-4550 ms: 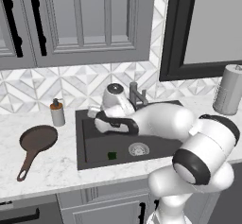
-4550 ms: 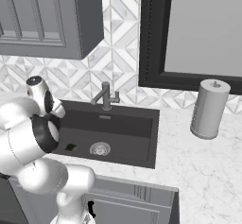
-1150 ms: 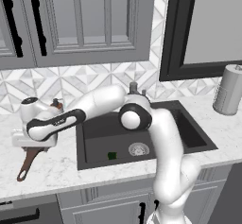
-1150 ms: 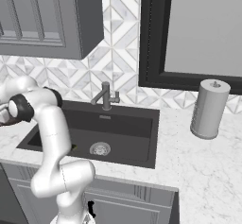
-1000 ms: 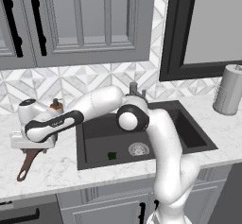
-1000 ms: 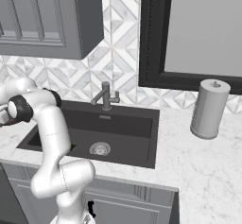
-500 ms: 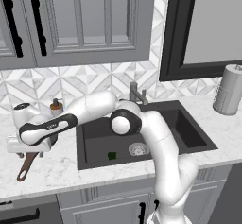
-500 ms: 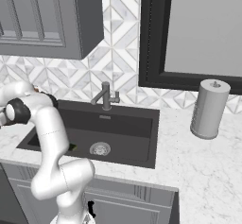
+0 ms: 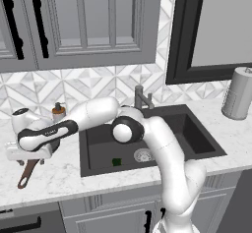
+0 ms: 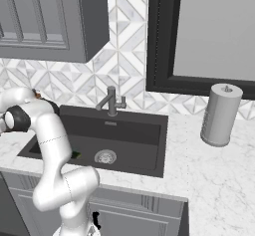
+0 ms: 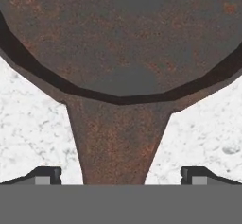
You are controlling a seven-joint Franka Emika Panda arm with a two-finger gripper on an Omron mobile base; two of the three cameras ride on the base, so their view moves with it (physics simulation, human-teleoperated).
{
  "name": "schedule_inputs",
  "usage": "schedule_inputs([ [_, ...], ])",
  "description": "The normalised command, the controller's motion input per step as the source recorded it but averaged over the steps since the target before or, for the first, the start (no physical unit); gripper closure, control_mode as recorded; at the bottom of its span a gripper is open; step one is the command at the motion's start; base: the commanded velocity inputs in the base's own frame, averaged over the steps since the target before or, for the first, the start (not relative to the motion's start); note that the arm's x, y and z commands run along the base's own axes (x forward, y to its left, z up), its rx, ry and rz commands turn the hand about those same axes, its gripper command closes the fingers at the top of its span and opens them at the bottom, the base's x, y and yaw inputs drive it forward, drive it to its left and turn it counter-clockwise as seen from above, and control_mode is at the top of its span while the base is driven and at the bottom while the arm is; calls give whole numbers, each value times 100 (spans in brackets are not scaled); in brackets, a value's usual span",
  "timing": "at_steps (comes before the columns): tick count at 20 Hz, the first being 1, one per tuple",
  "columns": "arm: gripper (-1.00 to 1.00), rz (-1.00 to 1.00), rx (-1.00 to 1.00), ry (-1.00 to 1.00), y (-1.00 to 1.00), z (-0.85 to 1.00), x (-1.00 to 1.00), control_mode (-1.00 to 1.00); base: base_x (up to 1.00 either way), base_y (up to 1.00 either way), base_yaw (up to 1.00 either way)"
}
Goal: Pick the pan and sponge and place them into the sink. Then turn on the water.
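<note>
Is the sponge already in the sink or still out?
In. The green sponge lies on the sink floor, beside the drain.

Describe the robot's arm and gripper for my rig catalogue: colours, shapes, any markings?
The arm is glossy white, built of rounded tubular links with dark grey bands and round caps at the joints. One dark band near the wrist bears small pale lettering, too small to read. The gripper ends in two small dark, blocky finger tips with lighter grey pads. No loose cables show.

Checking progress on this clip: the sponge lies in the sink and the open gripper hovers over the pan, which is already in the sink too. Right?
Not quite. The pan is on the marble counter left of the sink, as the hand view shows. The sponge and gripper are as stated.
</note>
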Motion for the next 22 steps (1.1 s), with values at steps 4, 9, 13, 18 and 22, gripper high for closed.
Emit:
schedule_inputs([
  [4, -100, 0, 0, 0, 0, -16, 0, -100, 0, 0, 0],
  [9, -100, 0, 0, 0, 0, -7, 0, -100, 0, 0, 0],
  [13, 100, 0, 0, 0, 0, 0, 0, -100, 0, 0, 0],
  [18, 100, 0, 0, 0, 0, 0, 0, -100, 0, 0, 0],
  [22, 100, 0, 0, -2, 0, 3, -15, -100, 0, 0, 0],
])
